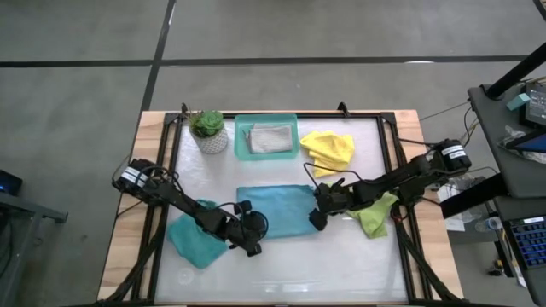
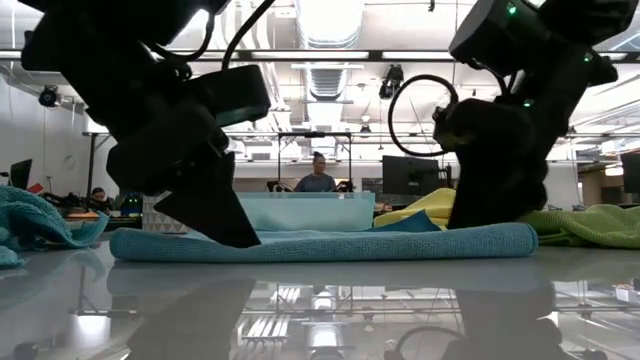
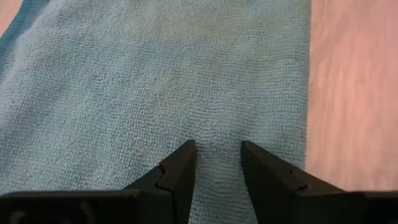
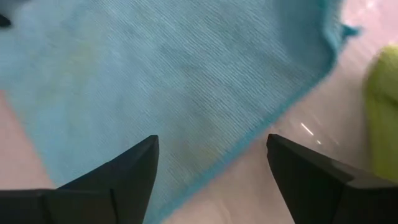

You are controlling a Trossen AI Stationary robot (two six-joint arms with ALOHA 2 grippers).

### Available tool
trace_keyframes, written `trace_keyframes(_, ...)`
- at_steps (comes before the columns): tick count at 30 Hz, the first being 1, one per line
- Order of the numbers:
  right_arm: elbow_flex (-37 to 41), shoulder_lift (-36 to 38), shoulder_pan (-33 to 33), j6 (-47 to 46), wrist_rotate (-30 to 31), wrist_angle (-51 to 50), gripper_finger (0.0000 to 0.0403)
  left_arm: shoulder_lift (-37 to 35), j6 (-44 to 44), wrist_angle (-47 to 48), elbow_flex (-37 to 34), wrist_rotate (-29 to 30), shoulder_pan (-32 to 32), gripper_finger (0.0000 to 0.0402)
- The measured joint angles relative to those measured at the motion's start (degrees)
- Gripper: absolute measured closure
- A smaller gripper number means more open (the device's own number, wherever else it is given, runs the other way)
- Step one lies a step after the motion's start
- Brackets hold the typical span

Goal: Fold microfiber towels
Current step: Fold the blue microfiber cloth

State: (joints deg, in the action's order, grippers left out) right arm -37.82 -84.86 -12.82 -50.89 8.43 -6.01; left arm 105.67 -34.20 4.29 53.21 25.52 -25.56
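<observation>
1. Teal towel [image 1: 275, 210] lies flat mid-table, already doubled by the look of it; long axis runs left-right across the table.
2. Left gripper [image 1: 252, 241] sits low at the towel's near-left corner, jaws part open with a narrow gap, cloth showing between the fingertips. It touches the towel; can't tell if it has a pinch.
3. Right gripper [image 1: 317, 215] is at the towel's right edge, jaws spread wide, holding nothing.
4. Key relation: the grippers bracket the towel's long axis, one at each short end, so my guess is the next fold is end over end.
5. Others: second teal towel [image 1: 195, 239] near-left, lime towel [image 1: 376, 215] right, yellow towel [image 1: 328, 148] far-right, grey towel [image 1: 269, 137] in the tray [image 1: 241, 145].
</observation>
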Motion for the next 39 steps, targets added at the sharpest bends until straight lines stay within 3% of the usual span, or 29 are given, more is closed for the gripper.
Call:
trace_keyframes(7, -0.33, -4.29, 0.11, 2.83, -0.88, 10.76, 0.0129, 0.00, 0.00, 0.20, 0.02, -0.47, 0.07, 0.0284)
trace_keyframes(11, -0.85, -4.75, 0.74, 4.42, -1.24, 11.29, 0.0156, 0.02, 0.02, 0.22, 0.02, -0.59, 0.07, 0.0284)
trace_keyframes(26, -0.90, -4.59, 1.51, 8.69, -1.28, 17.21, 0.0386, -0.59, 1.00, 0.63, 0.22, -1.25, 0.07, 0.0284)
trace_keyframes(34, -0.92, -2.58, 1.62, 10.42, -1.14, 13.54, 0.0393, -3.82, 4.65, 1.96, 0.11, -1.46, 0.07, 0.0284)
trace_keyframes(39, -0.92, 0.65, 2.20, 11.14, -1.15, 8.49, 0.0393, -8.33, 4.45, 7.83, 0.11, -1.12, -0.03, 0.0284)
